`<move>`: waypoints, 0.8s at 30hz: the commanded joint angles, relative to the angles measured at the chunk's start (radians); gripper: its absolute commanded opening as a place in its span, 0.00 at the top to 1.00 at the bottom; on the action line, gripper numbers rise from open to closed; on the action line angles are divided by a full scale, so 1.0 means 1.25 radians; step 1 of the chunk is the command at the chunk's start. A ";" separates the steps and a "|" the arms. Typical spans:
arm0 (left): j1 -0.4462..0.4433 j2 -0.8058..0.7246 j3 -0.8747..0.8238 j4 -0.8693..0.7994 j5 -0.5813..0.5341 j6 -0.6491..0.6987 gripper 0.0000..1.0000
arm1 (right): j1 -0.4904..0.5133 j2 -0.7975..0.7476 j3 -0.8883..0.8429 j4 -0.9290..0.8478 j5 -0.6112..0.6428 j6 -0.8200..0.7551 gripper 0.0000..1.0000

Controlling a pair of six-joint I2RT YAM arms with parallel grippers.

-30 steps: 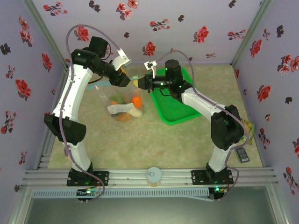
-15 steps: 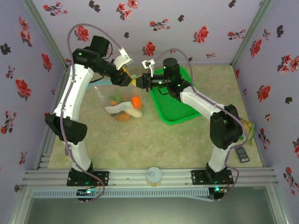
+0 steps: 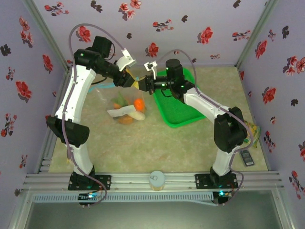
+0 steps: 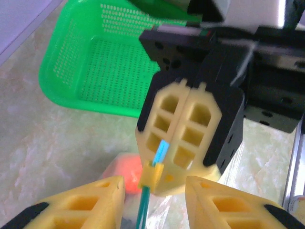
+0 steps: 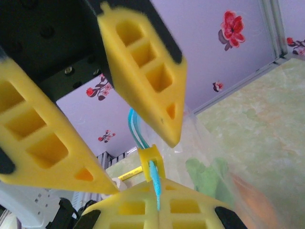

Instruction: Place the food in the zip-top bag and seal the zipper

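The clear zip-top bag point(image 3: 125, 107) hangs below both grippers with its lower part on the table. Inside it lies the food: an orange point(image 3: 138, 103), a white piece point(image 3: 135, 114), green and brown lumps. My right gripper point(image 3: 141, 85) is shut on the end of the light-blue zipper point(image 4: 162, 151). A yellow slider point(image 4: 152, 174) sits on the strip just beside those fingers. My left gripper point(image 4: 155, 191) is open, one finger on each side of the slider, not touching it. In the right wrist view the slider point(image 5: 153, 159) stands between the left fingers point(image 5: 157, 76), above my shut right gripper point(image 5: 158, 185).
The green basket point(image 3: 178, 107) stands right of the bag, under the right forearm, and its mesh wall point(image 4: 95, 71) lies beyond the grippers. A yellow-green snack packet point(image 3: 255, 131) and a small black thing point(image 3: 247, 159) lie at the right wall. Patterned walls enclose three sides.
Both grippers have shifted slightly up and back with the zipper end. The left jaws have narrowed around the slider. The right gripper stays shut on the strip.
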 commanded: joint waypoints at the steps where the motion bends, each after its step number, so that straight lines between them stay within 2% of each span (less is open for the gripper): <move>1: -0.007 0.017 0.029 0.015 0.044 -0.003 0.57 | 0.020 0.006 0.020 -0.037 -0.046 -0.040 1.00; 17: 0.013 0.025 0.027 -0.023 0.056 0.011 0.54 | 0.013 0.001 0.028 -0.080 -0.012 -0.067 1.00; 24: 0.023 0.015 0.028 -0.058 0.088 0.042 0.54 | 0.003 0.010 0.022 -0.034 -0.008 -0.030 1.00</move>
